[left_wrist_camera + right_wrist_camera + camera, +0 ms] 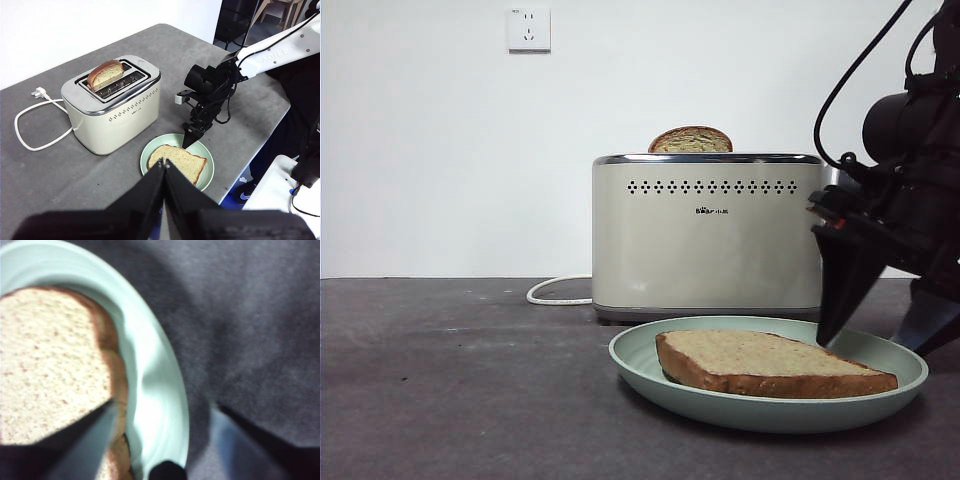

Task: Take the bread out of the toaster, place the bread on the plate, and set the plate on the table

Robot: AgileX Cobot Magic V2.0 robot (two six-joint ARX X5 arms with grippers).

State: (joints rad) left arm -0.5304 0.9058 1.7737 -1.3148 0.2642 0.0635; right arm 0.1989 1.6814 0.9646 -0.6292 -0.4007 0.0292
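Bread (770, 362) lies flat in the plate (640, 362), low and right of centre in the front view, which suggests the transfer step is done and the plate has already been put down. The right hand (885, 335) hangs at the right edge of that frame with its jaws spread, one tip inside the rim beside the crust and the other outside over the counter (450, 390); my guess is that it straddles the rim because it is opening to let go of it. It grips nothing now.

The left hand (164, 167) sits at the bottom of its own view with jaws pressed together and empty, well above the plate (apparently just waiting).

The toaster (708, 235) stands behind the plate at the frame's centre, with a narrower dome-topped slice (691, 140) poking out of one slot and so not yet needing attention. Its white cord (558, 292) loops away to the left.

The counter is a dark grey matte surface with faint scuffs. Behind it is a plain white wall with a socket (528, 29) at upper left.
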